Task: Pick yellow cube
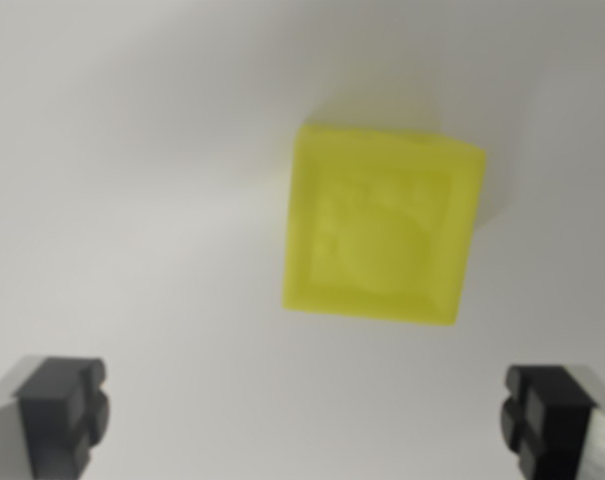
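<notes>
In the wrist view, my gripper (307,415) is wide open and holds nothing. The yellow cube (382,230) lies on the white table (132,200), ahead and slightly right. I should center over it before descending.

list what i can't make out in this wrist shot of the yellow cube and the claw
- Raised design on the yellow cube: too blurred to read.
- Cube's sides and height: hidden, the camera looks almost straight down.
- Claw: only the two black fingertips show; the bottom edge cuts off the rest.
- White surface: its edges lie outside the frame.
</notes>
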